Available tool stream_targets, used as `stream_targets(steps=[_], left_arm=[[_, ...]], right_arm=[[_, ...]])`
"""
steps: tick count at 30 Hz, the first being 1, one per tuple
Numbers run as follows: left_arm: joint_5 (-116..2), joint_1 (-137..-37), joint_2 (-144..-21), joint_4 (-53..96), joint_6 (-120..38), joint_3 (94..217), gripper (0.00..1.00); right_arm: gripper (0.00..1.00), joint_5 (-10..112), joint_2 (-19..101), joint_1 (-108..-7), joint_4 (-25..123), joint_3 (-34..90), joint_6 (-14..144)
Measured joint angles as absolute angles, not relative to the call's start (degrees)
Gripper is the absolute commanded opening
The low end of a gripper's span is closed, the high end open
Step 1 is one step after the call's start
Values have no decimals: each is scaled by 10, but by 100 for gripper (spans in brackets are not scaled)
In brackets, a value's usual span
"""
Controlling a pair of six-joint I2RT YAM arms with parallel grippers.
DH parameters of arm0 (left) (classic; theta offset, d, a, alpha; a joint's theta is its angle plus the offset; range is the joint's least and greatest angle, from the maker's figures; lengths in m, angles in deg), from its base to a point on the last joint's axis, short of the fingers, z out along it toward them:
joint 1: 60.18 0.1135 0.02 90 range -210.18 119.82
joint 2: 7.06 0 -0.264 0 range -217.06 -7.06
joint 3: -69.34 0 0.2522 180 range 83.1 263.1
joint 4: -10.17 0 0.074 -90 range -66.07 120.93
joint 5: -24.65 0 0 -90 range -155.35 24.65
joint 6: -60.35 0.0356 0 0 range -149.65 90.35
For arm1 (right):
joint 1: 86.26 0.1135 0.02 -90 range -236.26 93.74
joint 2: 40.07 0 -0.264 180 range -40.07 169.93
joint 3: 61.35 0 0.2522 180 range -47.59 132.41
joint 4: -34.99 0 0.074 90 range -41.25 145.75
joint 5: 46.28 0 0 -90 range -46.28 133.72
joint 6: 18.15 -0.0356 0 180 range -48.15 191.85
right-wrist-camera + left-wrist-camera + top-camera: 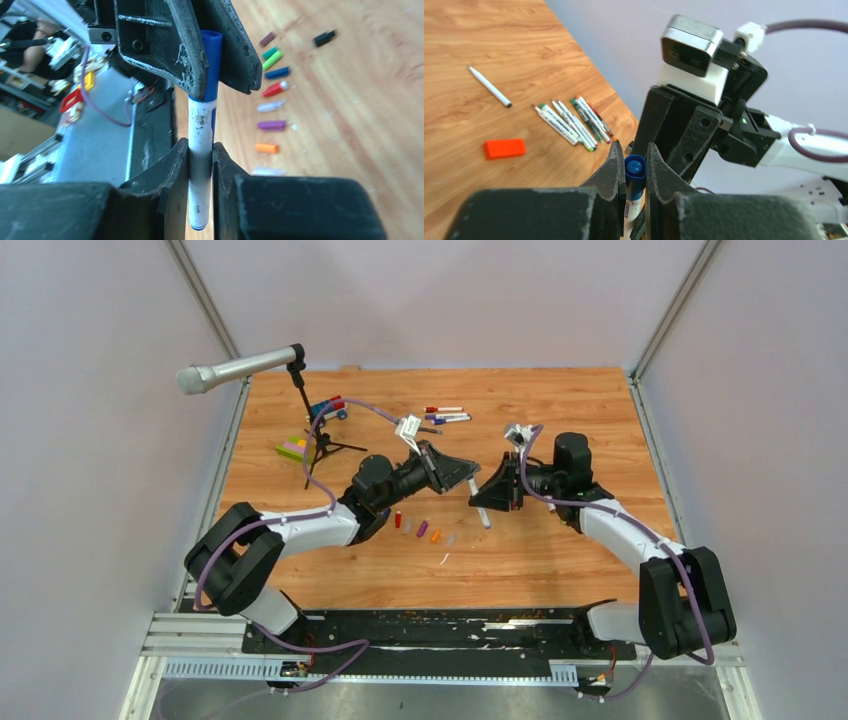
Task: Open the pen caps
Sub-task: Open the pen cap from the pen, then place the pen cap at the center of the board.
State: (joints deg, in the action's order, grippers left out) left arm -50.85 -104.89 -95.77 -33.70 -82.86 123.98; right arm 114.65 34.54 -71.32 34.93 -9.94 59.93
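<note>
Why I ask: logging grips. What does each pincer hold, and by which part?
One blue pen, shared: the right pincer clamps its white barrel, the left pincer pinches its blue cap.

Blue cap mostly hidden w/in left gripper, loose caps blurred

the bench is wood grain with a soft sheen. the pen has a smooth white plastic barrel, smudged grey, and a glossy blue cap. the left claw and right claw are matt black plastic, edges worn whitish. loose caps look glossy.
</note>
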Motion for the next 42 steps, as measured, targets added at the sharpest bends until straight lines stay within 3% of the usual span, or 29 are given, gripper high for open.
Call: stream_targets(steps=[4,10,20,33,42], left_arm=[[-502,-1015,-941,-239,-820,1299,0],[-603,-908,-917,-237,-795,1411,0],[-585,-920,-885,-212,-763,1403,0],[-554,-919,-770,4,-683,1311,0],[-577,-919,-759,137,-649,1268,1]], right_arm=[[0,1099,349,-706,322,-73,603],[0,1145,352,-695,380,-100,625],[0,1154,352,-699,473,-91,716],[0,1144,332,-773,614,-55,868],[0,1127,318,-819,644,-52,904]])
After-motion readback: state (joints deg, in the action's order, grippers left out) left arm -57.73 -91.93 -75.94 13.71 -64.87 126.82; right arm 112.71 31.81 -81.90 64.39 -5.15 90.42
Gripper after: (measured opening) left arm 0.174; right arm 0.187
